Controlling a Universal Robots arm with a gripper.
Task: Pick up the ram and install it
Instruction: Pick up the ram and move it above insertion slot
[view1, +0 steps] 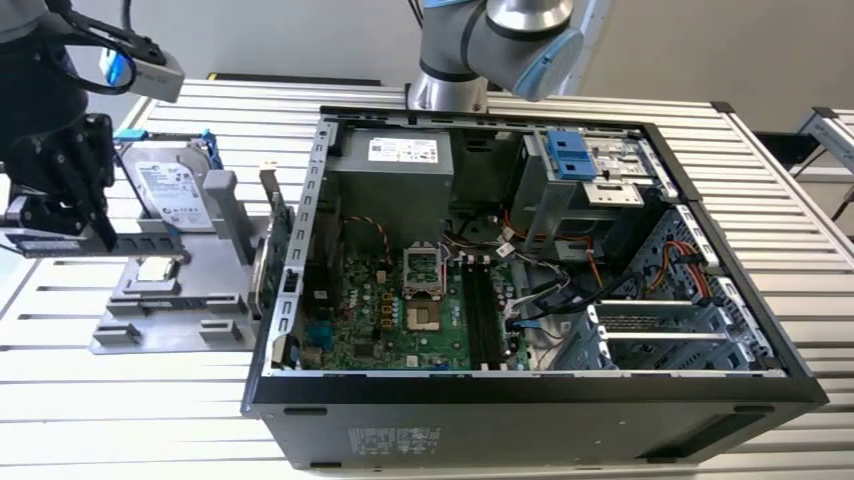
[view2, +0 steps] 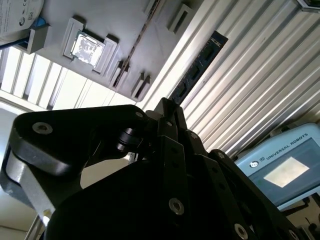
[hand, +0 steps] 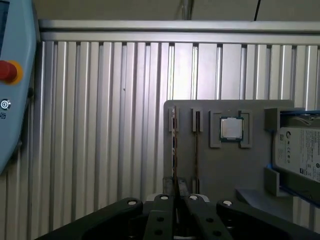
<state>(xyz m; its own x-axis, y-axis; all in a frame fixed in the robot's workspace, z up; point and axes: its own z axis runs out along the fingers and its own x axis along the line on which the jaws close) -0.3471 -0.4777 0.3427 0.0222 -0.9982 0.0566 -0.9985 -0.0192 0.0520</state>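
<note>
The ram (view1: 127, 243) is a long dark stick held level at the exterior view's left, just above the grey parts holder (view1: 174, 310). My gripper (view1: 96, 232) is shut on it, with black fingers on both of its flat sides. In the first wrist view the ram (hand: 173, 145) shows edge-on, running out from my gripper (hand: 176, 187) over the holder's outer slot. In the second wrist view the ram (view2: 200, 65) reaches out past my gripper (view2: 167, 106) over the ribbed table.
The open computer case (view1: 287, 290) lies to the exterior view's right of the holder, its motherboard (view1: 400, 320) and dark memory slots (view1: 483, 310) exposed. The holder also carries a square CPU chip (hand: 231, 129) and a hard drive (view1: 174, 190). A teach pendant (hand: 15, 75) lies on the table.
</note>
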